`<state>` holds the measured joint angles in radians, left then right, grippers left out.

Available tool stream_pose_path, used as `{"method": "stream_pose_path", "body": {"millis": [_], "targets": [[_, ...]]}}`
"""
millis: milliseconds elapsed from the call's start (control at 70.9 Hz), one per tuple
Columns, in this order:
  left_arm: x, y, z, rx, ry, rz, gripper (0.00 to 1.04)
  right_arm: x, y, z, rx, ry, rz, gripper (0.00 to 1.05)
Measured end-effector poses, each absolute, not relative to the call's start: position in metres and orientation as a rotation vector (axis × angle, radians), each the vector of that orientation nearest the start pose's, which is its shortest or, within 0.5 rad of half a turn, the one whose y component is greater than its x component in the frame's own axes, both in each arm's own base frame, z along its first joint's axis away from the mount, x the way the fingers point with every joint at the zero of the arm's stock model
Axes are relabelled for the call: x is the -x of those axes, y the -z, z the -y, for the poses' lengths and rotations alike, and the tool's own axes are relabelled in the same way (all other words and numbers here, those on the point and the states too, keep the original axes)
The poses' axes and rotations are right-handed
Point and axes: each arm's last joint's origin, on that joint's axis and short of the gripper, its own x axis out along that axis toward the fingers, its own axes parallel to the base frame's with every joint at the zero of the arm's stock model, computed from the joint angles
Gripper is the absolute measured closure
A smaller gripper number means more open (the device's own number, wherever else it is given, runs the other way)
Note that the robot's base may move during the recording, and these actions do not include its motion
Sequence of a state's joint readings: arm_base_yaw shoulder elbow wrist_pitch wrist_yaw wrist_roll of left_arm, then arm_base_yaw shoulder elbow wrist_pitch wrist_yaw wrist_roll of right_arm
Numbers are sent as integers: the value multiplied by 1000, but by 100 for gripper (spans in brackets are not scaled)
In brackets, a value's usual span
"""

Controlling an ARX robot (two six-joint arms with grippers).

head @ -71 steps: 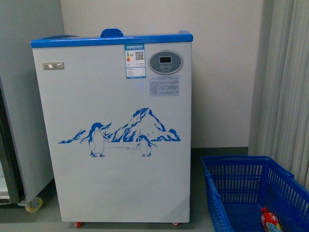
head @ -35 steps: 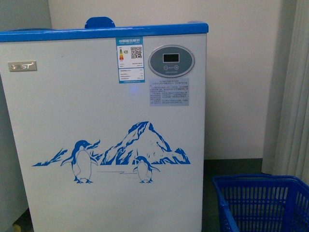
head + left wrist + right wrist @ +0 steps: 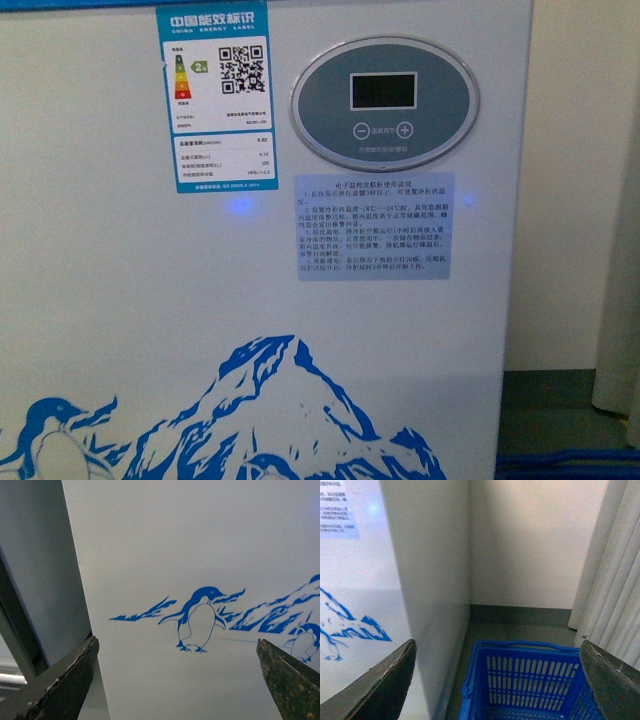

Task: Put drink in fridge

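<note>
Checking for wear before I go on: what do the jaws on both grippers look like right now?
Left gripper: two dark, wedge-shaped jaws tapering to points, surfaces scuffed and flecked with lighter specks. Right gripper: same dark grey wedges, with pale worn edges. No cables or markings show; the front view shows neither arm.

Dim, even indoor light with a cool cast. The white fridge with blue mountain print (image 3: 150,300) shows a faint blue glow spot (image 3: 240,205) below its blue-bordered energy label (image 3: 213,100); fine print is soft. The left arm's dark fingers (image 3: 55,680) look sharp.
</note>
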<state>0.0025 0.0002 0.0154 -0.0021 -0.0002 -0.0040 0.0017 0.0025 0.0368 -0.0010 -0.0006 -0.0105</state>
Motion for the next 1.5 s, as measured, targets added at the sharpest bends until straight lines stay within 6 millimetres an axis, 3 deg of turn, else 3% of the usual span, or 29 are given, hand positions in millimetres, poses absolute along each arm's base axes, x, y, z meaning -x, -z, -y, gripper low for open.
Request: {"method": "stream_pose_path", "body": {"millis": [254, 409, 522, 607, 677, 790, 1058, 1241, 1495], "targets": [[-97, -168, 0, 4, 0, 12, 8, -96, -176, 0, 6, 7, 29, 7], [-97, -168, 0, 4, -1, 12, 8, -105, -169, 4, -59, 311, -316, 7], [-97, -168, 0, 4, -2, 12, 8, -129, -167, 17, -74, 372, -447, 7], [-97, -168, 0, 4, -2, 12, 8, -168, -172, 46, -103, 389, -521, 7], [-97, -168, 0, 4, -2, 12, 8, -189, -165, 61, -85, 417, -575, 7], [-97, -168, 0, 4, -2, 12, 8, -224, -126, 82, -34, 443, -743, 7], [-97, -168, 0, 4, -2, 12, 8, -271, -41, 102, 46, 468, -977, 7], [-97, -168, 0, 4, -2, 12, 8, -286, 11, 109, 81, 479, -1064, 7], [-97, -168, 0, 4, -2, 12, 8, -291, 81, 127, 131, 522, -1167, 7]]}}
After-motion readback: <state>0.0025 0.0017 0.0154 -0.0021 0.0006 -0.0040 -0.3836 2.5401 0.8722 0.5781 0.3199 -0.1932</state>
